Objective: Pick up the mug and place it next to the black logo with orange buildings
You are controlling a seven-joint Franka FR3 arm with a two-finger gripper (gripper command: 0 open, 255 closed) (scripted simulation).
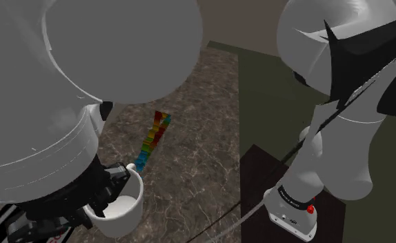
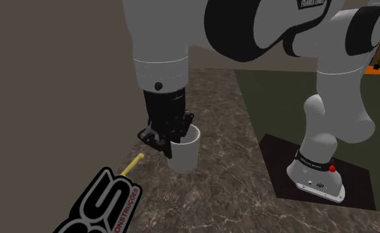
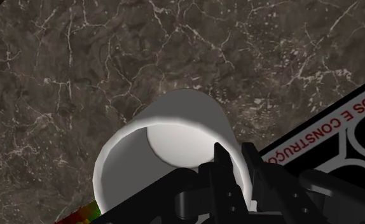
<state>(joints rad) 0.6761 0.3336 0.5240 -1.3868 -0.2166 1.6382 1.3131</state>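
Note:
A plain white mug [image 1: 117, 209] hangs from my black gripper [image 1: 123, 178], which is shut on its rim: one finger is inside the cup, the other outside its wall. From the second exterior view the mug [image 2: 187, 153] sits low over the dark marble countertop [image 2: 215, 192]; I cannot tell whether its base touches. My gripper [image 2: 171, 137] grips the rim on that view's left. The black logo [image 2: 106, 205], with white-edged letters and red lettering, lies flat just in front and left of the mug. In the wrist view the gripper [image 3: 241, 167] pinches the mug [image 3: 175, 124] wall, with the logo [image 3: 340, 143] close beside it.
A thin multicoloured strip [image 1: 155, 138] lies on the marble beyond the mug in the shoulder view; it looks like a yellow stick [image 2: 133, 165] in the second exterior view. The arm's white base [image 2: 314, 175] stands on a dark stand [image 2: 354, 182] beside the counter. A brown wall [image 2: 49, 79] borders the counter.

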